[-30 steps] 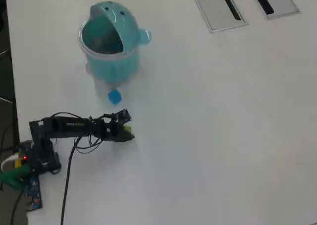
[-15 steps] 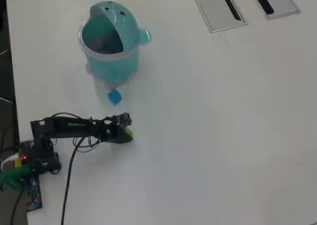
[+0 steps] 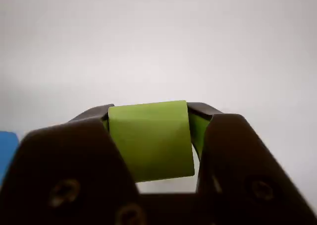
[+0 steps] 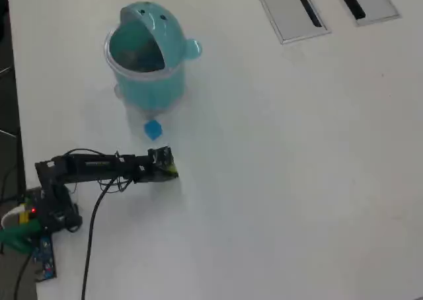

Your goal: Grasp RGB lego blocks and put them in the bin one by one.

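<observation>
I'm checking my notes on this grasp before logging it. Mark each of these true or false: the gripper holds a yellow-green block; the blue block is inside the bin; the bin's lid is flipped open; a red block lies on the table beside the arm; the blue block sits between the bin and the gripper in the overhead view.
1. The gripper holds a yellow-green block. True: the jaws clamp it on both sides in the wrist view.
2. The blue block is inside the bin. False: it lies on the table, just outside the bin.
3. The bin's lid is flipped open. True.
4. A red block lies beside the arm. False: no red block shows on the table.
5. The blue block sits between bin and gripper. True.
</observation>
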Action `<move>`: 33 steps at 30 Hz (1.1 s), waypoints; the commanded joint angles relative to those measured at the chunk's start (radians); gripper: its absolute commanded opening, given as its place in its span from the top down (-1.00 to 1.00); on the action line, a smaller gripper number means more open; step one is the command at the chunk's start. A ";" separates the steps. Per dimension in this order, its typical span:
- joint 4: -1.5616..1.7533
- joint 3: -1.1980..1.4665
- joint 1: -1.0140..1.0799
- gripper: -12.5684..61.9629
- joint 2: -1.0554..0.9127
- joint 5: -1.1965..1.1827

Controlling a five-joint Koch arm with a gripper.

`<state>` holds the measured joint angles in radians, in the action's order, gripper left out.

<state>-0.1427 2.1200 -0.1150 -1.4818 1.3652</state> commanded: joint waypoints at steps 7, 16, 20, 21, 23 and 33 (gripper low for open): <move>0.104 -0.164 -0.098 0.32 -0.140 -0.032; 0.110 -0.238 -0.275 0.33 -0.307 -0.100; 0.089 -0.354 -0.419 0.33 -0.405 -0.129; 0.077 -0.370 -0.426 0.33 -0.410 -0.129; 0.048 -0.413 -0.462 0.33 -0.422 -0.129; 0.005 -0.692 -0.646 0.35 -0.319 -0.029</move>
<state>-0.1473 1.5324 -0.7547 -1.7902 1.3131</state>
